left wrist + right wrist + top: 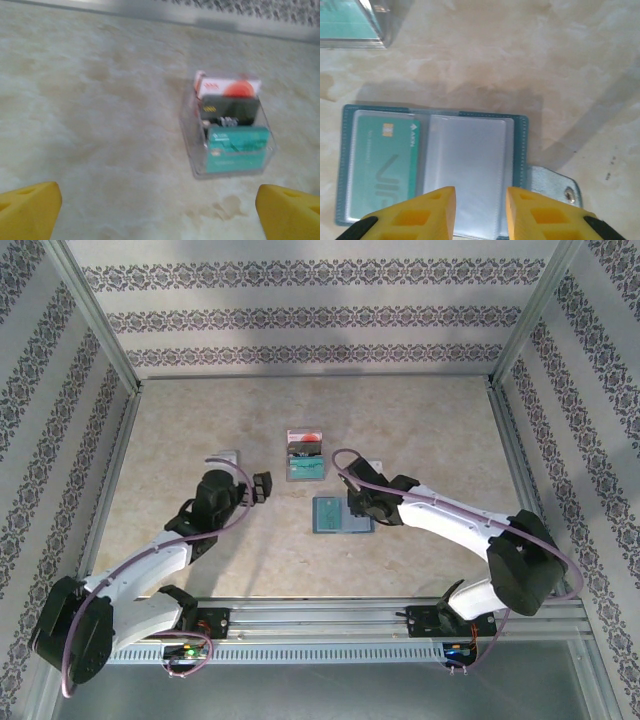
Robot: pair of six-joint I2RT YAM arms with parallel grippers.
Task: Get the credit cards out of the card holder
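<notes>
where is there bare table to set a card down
Bare: far strip between clear box and back wall; near strip between card holder and front rail. Crowded between left gripper and right gripper.

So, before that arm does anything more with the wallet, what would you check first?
1. The wallet lies open and flat: ok.
2. The wallet is emptied: not ok; a green card sits in one pocket.
3. The clear sleeve beside it is empty: ok.
4. The right gripper is lined up on the green card: not ok; it is over the empty sleeve.
5. The right gripper is pinching something: cannot tell; its fingers stand narrowly apart.
6. The left gripper is open and apart from the clear box: ok.
</notes>
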